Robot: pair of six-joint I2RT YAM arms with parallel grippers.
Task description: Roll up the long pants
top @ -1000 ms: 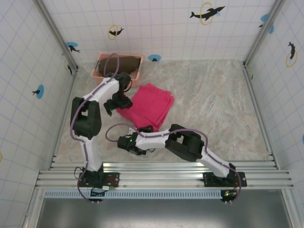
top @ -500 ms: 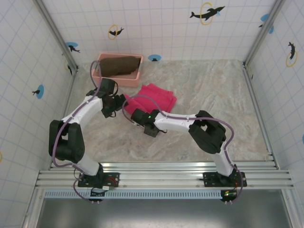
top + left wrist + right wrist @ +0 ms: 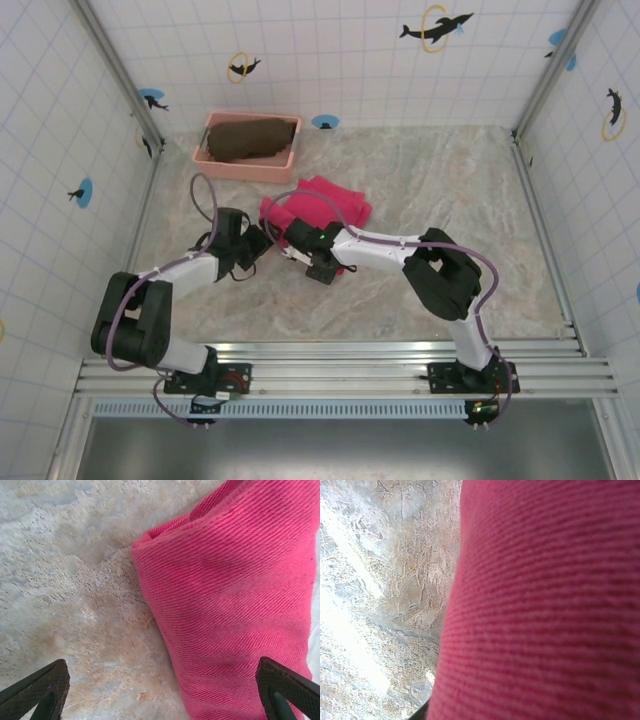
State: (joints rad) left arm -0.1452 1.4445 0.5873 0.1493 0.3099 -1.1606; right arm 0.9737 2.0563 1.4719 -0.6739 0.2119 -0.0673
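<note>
Top external: left claw (image 3: pixel 260 243) at pants (image 3: pixel 330 205)

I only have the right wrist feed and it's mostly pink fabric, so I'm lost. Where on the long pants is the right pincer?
Observer: From above, the right pincer is at the near edge of the long pants, which lie bunched mid-table.
Operator: And the left pincer?
Observer: The left pincer is open at the pants' left edge, one finger over bare table, one over fabric.
Operator: Anything beyond the pants?
Observer: A pink basket holding a dark brown cloth, at the far left.
</note>
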